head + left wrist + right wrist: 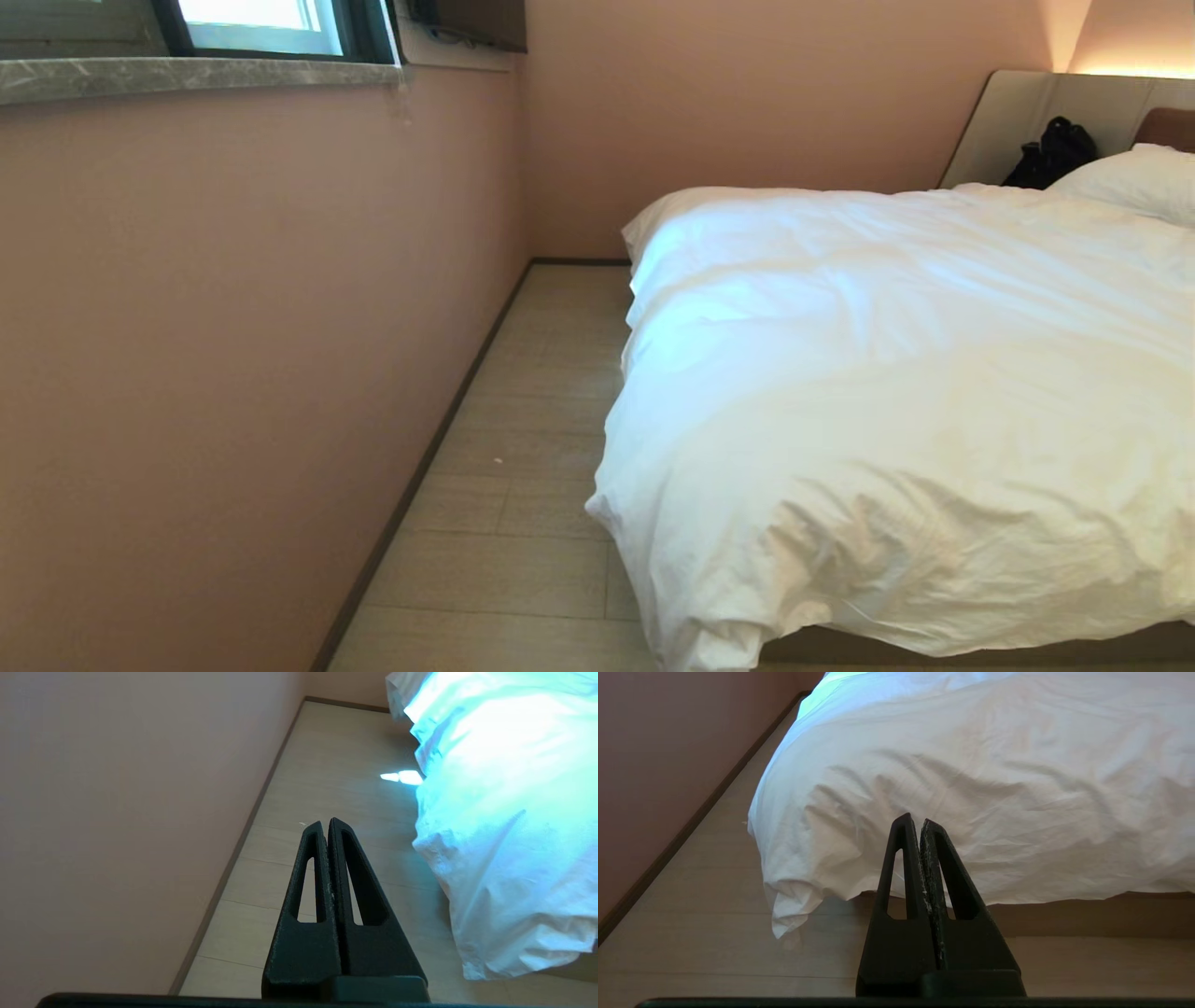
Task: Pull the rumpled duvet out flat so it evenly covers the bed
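Pink-beige walls bound a narrow strip of pale plank floor (523,448) on the left of the head view; a window (252,23) with a grey stone sill occupies the upper left. My bed (980,649) fills the right half of the frame, its brown base plinth showing only as a dark band at the lower right edge. My duvet (896,392) lies across it, creased, with its near-left corner hanging over the mattress edge toward the floor. It already spreads over most of the visible surface, so I judge little pulling remains, mainly at that drooping corner. A pillow (1134,177) sits at the upper right against the padded headboard (1036,117), and a black bag (1050,154) rests beside it.

Neither arm appears in the head view. My left gripper (325,823) has its fingers pressed together and holds nothing; it points along the floor strip, beside the duvet corner and apart from it. My right gripper (915,820) is likewise closed and empty, aimed at the hanging duvet edge above the plinth, not touching it. I judge both arms in motion.

No brand, label or legible writing is visible.
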Available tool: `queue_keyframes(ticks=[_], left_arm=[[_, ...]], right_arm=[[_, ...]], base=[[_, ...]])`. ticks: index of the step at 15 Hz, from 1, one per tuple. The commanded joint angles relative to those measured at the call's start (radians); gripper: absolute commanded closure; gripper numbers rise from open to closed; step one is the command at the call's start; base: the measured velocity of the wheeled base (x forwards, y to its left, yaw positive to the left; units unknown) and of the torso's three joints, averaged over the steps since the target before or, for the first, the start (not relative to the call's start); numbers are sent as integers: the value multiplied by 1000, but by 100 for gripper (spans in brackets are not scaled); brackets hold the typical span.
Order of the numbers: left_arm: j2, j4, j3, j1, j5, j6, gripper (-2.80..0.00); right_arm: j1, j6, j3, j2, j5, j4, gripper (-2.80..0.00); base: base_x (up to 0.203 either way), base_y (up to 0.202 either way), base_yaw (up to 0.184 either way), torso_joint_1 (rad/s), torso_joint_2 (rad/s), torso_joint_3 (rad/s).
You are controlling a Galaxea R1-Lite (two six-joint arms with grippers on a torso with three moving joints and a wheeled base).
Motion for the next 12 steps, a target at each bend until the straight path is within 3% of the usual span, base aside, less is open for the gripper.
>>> queue_keyframes(ticks=[1, 12], left_arm=[[0, -1, 0, 0, 1, -1, 0], [0, -1, 0, 0, 1, -1, 0]], right_arm=[[-1, 0, 0, 0, 0, -1, 0], [-1, 0, 0, 0, 0, -1, 0]], base=[[10, 52, 1, 1, 1, 4], [1, 179, -1, 2, 2, 3]])
